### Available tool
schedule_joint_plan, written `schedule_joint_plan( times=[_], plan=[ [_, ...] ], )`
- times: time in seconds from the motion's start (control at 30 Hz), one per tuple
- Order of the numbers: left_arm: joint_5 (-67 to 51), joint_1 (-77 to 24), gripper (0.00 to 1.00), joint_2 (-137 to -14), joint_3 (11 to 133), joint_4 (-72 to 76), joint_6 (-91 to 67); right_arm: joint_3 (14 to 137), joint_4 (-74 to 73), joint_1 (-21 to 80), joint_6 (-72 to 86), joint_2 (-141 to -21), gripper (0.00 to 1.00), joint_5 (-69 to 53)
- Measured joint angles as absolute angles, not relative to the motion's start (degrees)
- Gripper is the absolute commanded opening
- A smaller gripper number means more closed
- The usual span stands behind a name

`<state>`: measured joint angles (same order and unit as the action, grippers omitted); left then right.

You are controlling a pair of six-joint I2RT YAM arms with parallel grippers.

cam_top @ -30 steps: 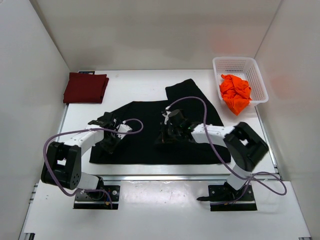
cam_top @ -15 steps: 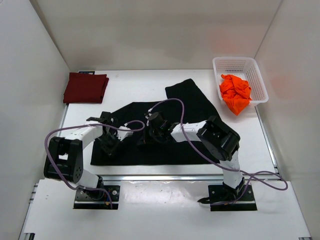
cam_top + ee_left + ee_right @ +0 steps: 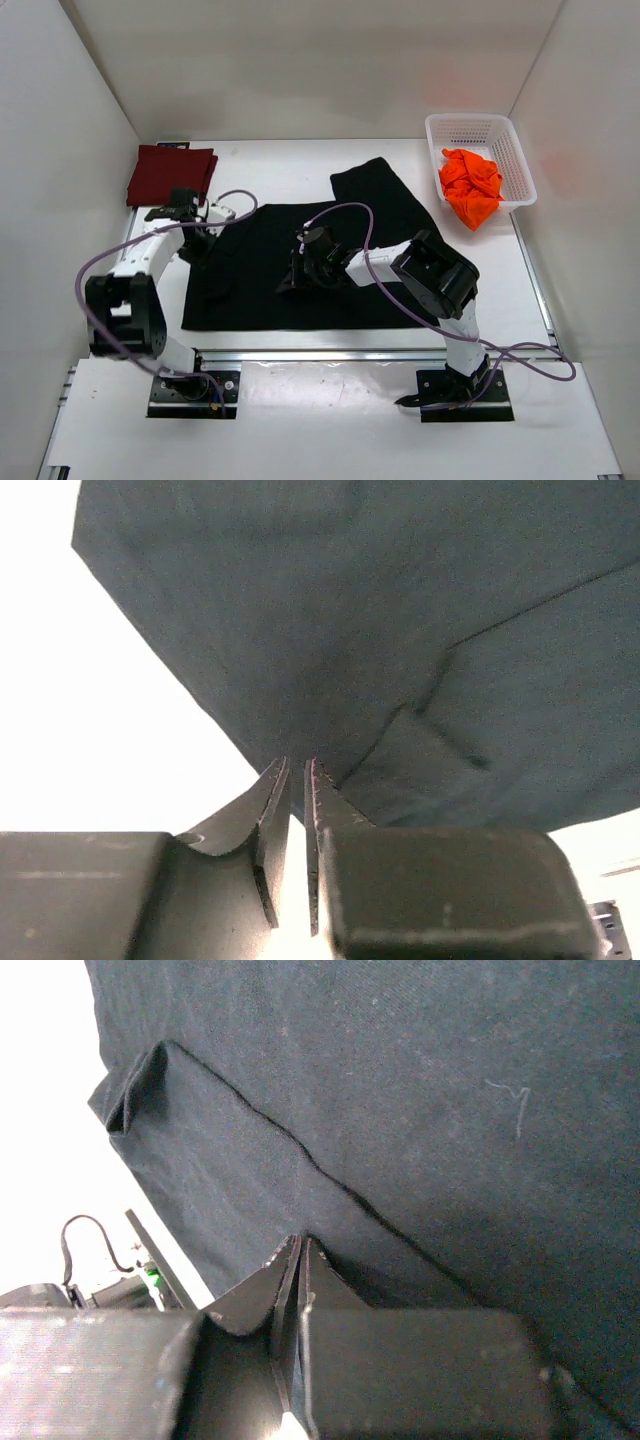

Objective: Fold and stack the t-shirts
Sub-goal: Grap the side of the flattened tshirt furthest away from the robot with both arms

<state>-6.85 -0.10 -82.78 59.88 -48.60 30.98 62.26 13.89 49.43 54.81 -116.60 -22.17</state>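
**Black shirt (image 3: 250, 295) being worked at one spot**

The left gripper (image 3: 298, 767) is above the black shirt at its far-left edge, with its jaws nearly together and empty. The right gripper (image 3: 300, 1242) is pressing its tips onto a fold near the shirt's middle. Its jaws are fully together, and I cannot tell if any cloth is caught between them. The black shirt is lying spread across the table (image 3: 280, 165). The red shirt (image 3: 170, 175) is sitting folded at the far-left corner. The orange shirt (image 3: 470, 185) is lying crumpled in the basket (image 3: 470, 130).

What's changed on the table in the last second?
The left gripper moved away and left toward the maroon shirt. The right gripper slid left across the black shirt. The maroon shirt, orange shirt and basket stayed put.
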Motion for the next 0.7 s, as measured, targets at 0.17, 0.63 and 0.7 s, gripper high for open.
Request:
schedule_joint_plan(
  times=[0.17,0.63,0.7],
  plan=[
    [-1.39,0.49,0.22,-88.79,53.93,-47.55,30.87,61.12,15.94,48.82,55.0,-116.53,0.0,-23.49],
    [4.12,-15.64,0.28,-79.85,40.49,-45.8,30.52,61.12,16.01,48.66,53.78,-116.55,0.0,-24.32],
    [4.12,-15.25,0.25,-80.44,40.64,-45.39,30.15,60.84,16.4,48.69,53.78,-116.53,0.0,-24.34]
  ],
)
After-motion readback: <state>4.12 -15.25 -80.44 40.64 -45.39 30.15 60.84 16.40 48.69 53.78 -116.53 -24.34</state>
